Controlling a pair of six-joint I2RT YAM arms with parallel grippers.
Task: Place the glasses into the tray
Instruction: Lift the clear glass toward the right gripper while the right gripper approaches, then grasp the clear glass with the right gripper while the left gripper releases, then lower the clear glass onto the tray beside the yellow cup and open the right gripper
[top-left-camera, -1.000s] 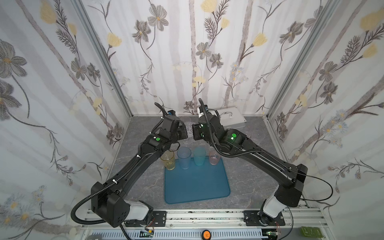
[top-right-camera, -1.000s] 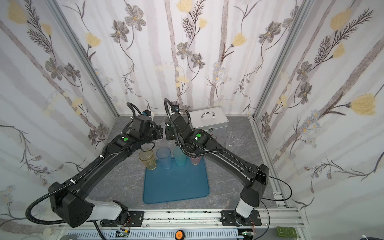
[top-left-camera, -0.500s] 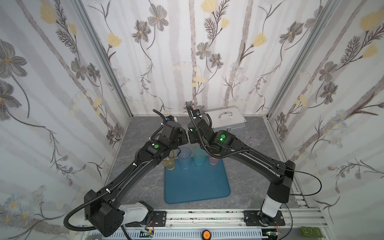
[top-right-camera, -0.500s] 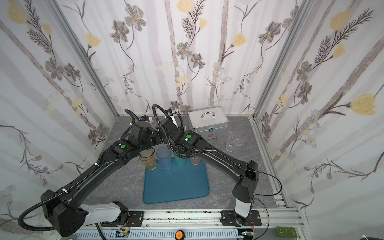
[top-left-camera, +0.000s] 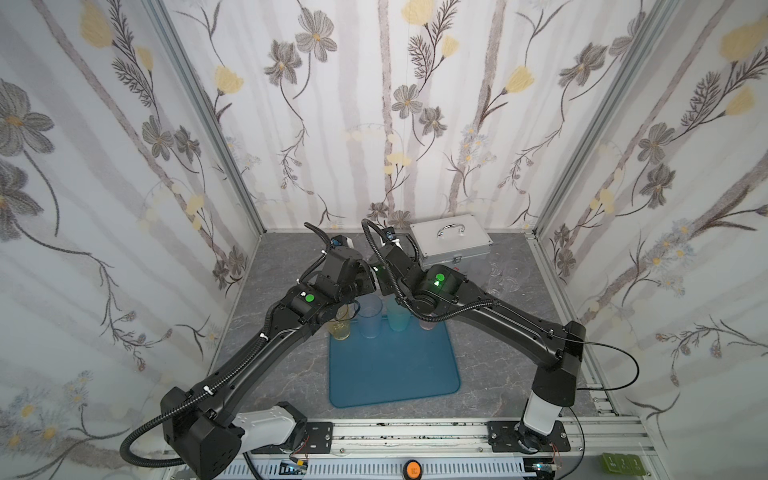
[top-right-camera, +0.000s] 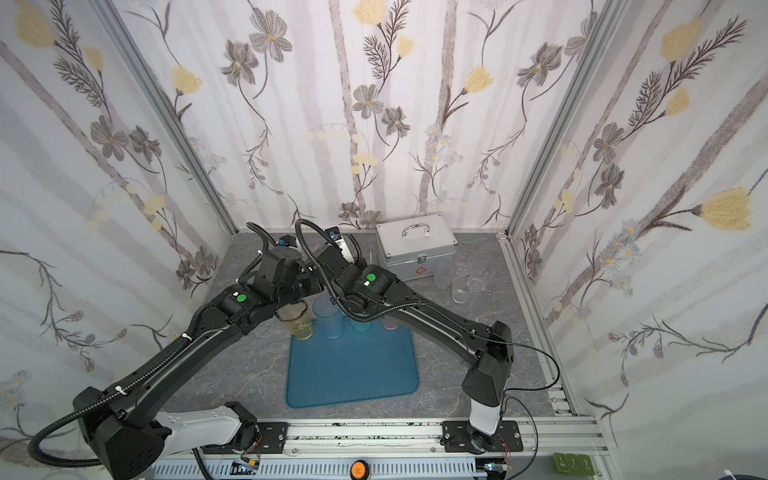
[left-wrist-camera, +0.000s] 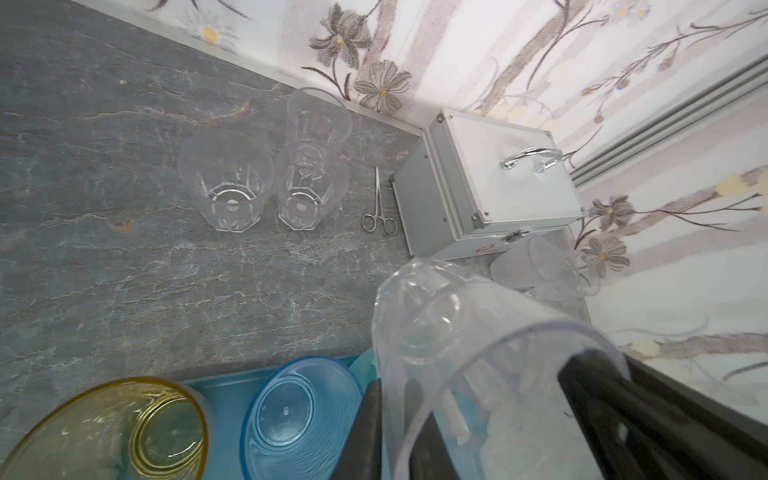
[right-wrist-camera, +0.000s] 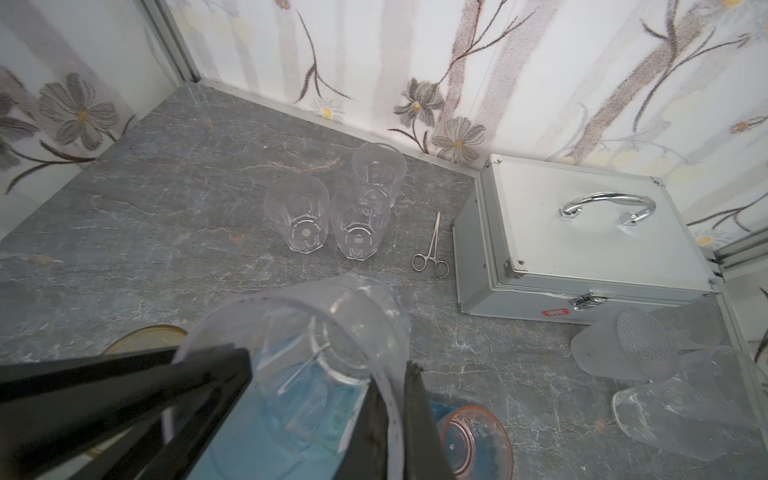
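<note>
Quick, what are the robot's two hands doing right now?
Left gripper: fingers straddle the wall of the clear glass; grip cannot be told.
Right gripper: closed on the same clear glass.

The cell is lit brightly and evenly from above, and only faint, soft shadows are cast on the grey table (top-left-camera: 274, 266) beneath the arms. In both top views the scene is rendered sharp, though the walls are stretched toward the edges by a wide-angle lens. A hard glint is thrown off the case handle (right-wrist-camera: 606, 195). In both wrist views the clear glass (left-wrist-camera: 457, 332) close to the lens is blurred — its rim is streaked with highlights — while the background is crisp.
</note>
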